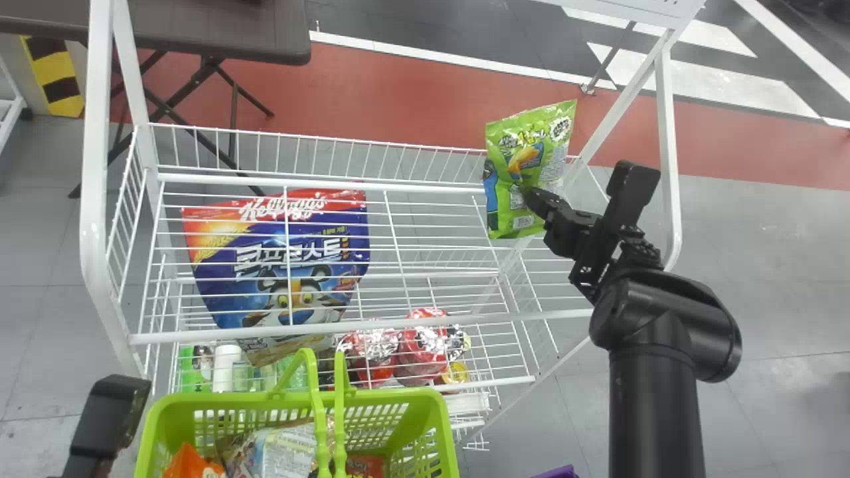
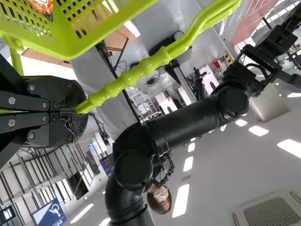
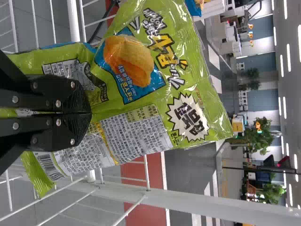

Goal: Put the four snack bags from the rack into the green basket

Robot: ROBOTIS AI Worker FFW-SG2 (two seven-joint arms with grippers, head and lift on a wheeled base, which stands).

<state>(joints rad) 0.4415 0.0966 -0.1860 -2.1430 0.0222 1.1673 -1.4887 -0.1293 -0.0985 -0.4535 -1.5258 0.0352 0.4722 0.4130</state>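
Shiny green snack bag (image 1: 539, 143) pinched at the white wire rack (image 1: 95, 166)

Head view: The bag is at the rack's back right corner, in the black right gripper (image 1: 535, 199). In front of the rack is the bright green plastic basket (image 1: 398, 398), with packets (image 1: 285, 451) inside. The black left gripper (image 1: 109, 411) is near the rack's front left.

Left wrist view: The left gripper (image 2: 77, 112) squeezes the basket's bumpy green handle (image 2: 134, 76).

Right wrist view: The right gripper (image 3: 89, 113) pinches the bag tight.

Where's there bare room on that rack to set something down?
The rack's upper wire shelf looks bare left of the green snack bag held by the right hand; the cereal bag shows through its wires, apparently below. It's crowded down around the red packs and inside the green basket.
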